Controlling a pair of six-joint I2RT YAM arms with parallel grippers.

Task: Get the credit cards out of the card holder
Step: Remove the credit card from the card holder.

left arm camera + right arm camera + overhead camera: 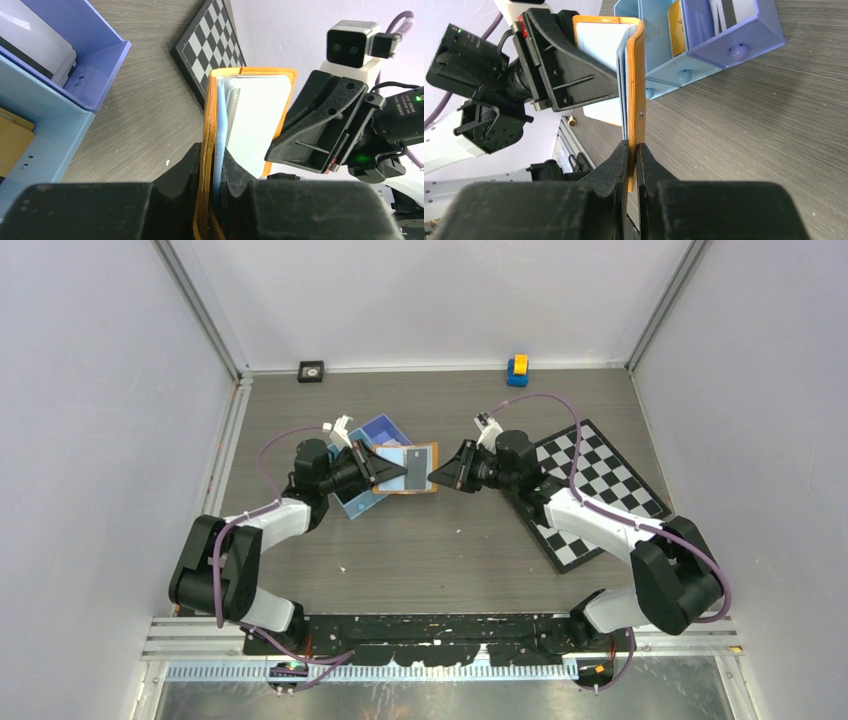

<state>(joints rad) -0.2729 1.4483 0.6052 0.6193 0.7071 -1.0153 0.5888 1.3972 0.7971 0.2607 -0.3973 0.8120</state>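
Left gripper is clamped tight on one flap of the orange card holder. There's a pale blue sleeve or card pinched in with it, can't tell which. Right gripper is closed just as hard on the edge of the other flap, so the thing hangs spread open between the two, up off the table. The cards sit in the gap just past the left gripper's tips. I see a grey one with paler ones beside it, all tucked in their pockets as far as I can see. So I'd call this the opened-and-held stage, with none of the actual pulling out done yet. My guess is one side has to let go and grab a card edge next. Just beside and below the left gripper is the blue tray, with some flat stuff in its compartments, can't make out what. The checkerboard mat lies out under the right arm.
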